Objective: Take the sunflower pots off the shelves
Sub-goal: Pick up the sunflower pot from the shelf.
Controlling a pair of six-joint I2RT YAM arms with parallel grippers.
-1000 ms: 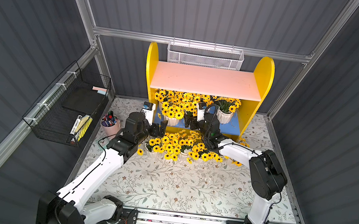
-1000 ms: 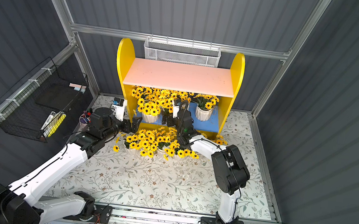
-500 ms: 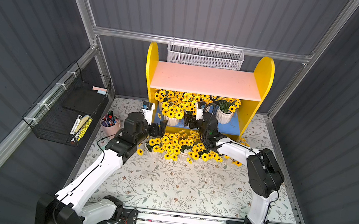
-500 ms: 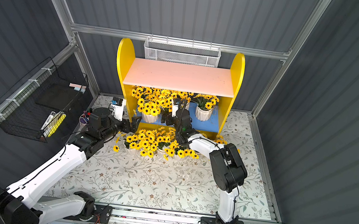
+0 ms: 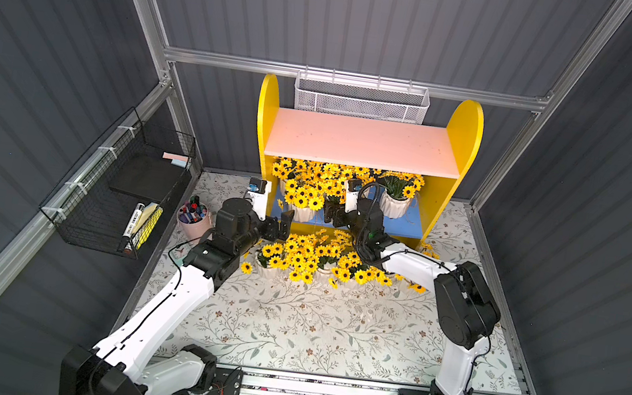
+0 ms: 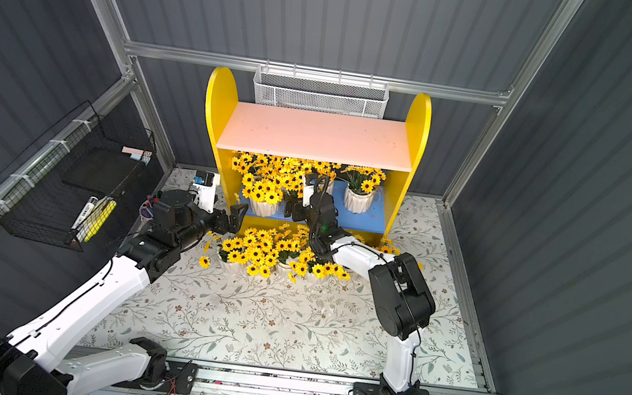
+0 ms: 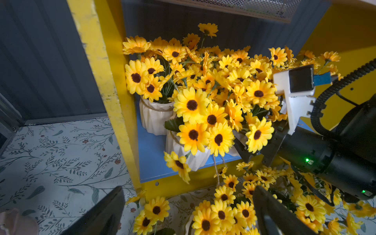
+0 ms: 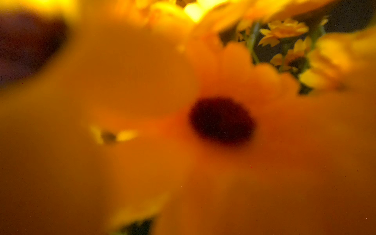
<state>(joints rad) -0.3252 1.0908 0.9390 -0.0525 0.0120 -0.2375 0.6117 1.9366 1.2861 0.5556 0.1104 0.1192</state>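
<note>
The left pincer (image 5: 281,225) gapes wide and empty. Just ahead of it, small white ribbed pots of yellow sunflowers (image 7: 196,160) crowd the blue lower board (image 7: 150,154) of the yellow wooden shelf unit (image 7: 114,101). The right pincer (image 7: 256,150) is buried among those blooms, so its grip cannot be told.

sunflower pots (image 5: 393,206) — several on shelves (image 5: 363,146) blue tier | rest clustered in front

Beyond the black left end effector (image 5: 281,225), the shelves (image 5: 266,124) have yellow sides, a pale pink upper board (image 5: 363,146) and a blue lower board (image 5: 410,228). The sunflower pots (image 7: 154,118) there are ribbed white (flowers yellow, centres dark brown, leaves green). Below it, the desk (image 5: 308,332) wears a pale cover printed with grey-green sprigs and small brown blossoms.
</note>
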